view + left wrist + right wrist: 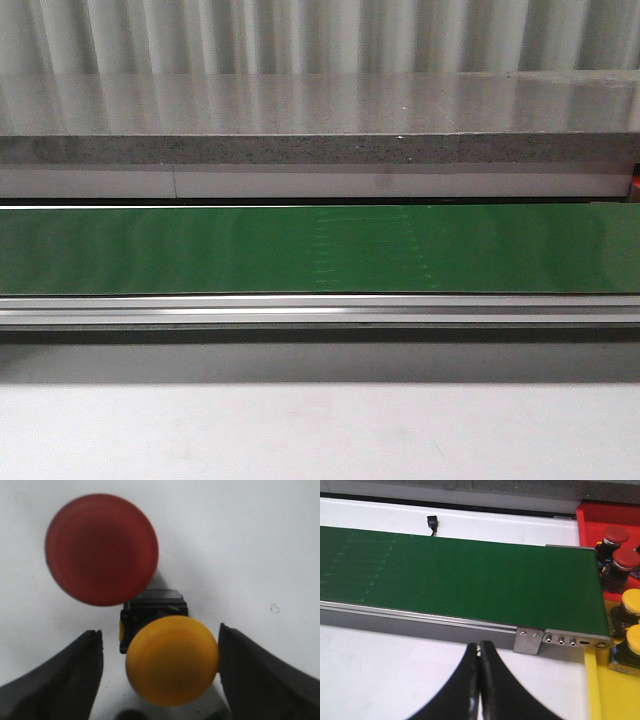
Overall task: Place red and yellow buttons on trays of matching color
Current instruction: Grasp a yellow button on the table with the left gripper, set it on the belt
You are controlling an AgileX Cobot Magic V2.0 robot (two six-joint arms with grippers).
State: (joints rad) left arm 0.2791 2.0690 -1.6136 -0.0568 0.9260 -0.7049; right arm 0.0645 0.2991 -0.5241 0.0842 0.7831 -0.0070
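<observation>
Green conveyor belt (320, 250) bare, red tray (590, 520) and yellow tray (615, 695) at its end already stocked. Pick step in hand: left gripper (160, 675) spread wide around yellow button (171, 660), red button (101, 549) just beside; right gripper (480, 652) pinched closed, empty. Next, likely: squeeze yellow only.

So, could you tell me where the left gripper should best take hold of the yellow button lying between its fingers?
Probably by the yellow button's round cap, coming straight down as the left gripper is now, its open fingers flanking the cap on both sides. The red button sits close beyond it, so closing across the cap's width seems to avoid touching it.
</observation>
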